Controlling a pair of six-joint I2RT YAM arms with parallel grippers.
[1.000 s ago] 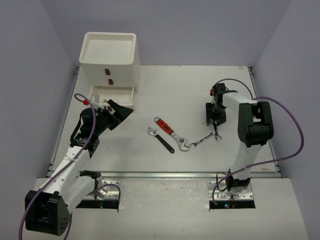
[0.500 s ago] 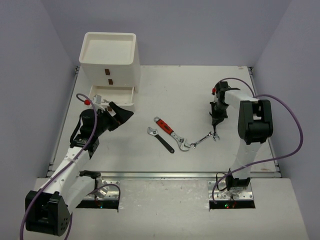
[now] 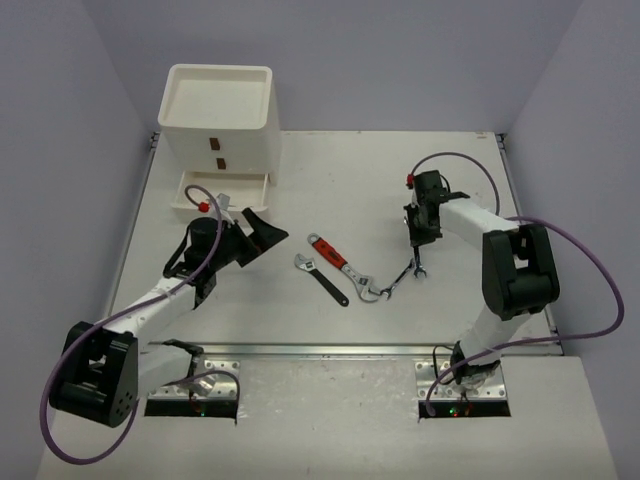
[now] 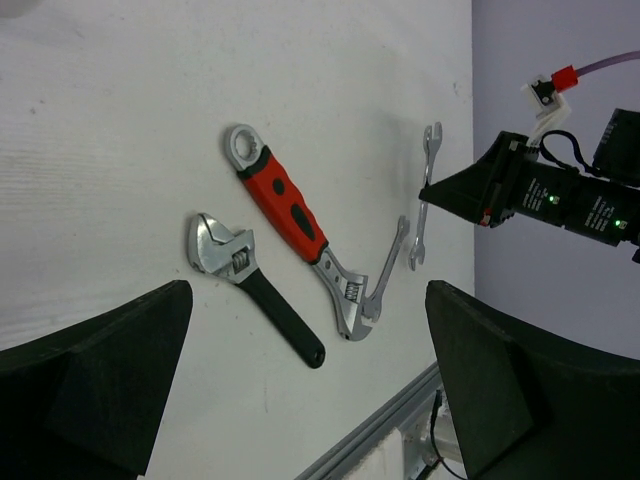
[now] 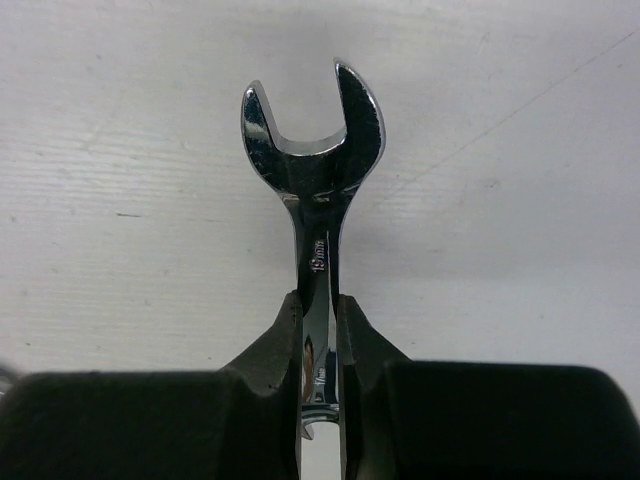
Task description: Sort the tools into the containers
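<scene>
Presently the right jaws are closed on the shank of a slim silver combination wrench (image 5: 318, 200). Its open end points away from the wrist camera, over the tabletop (image 3: 380, 180). Whether that end touches the surface cannot be told. The left jaws stand wide open and hold nothing, above the tabletop just left of the loose tools. A red-handled adjustable wrench (image 3: 330, 252) and a black-handled adjustable wrench (image 3: 322, 280) lie side by side at mid-tabletop, not touching. A second slim wrench (image 3: 390, 282) lies with one end against the red-handled wrench's silver head, near the held one. The white container unit (image 3: 220, 140) stands at the far left with a shallow tray on top and its lowest drawer (image 3: 225, 190) pulled open.
</scene>
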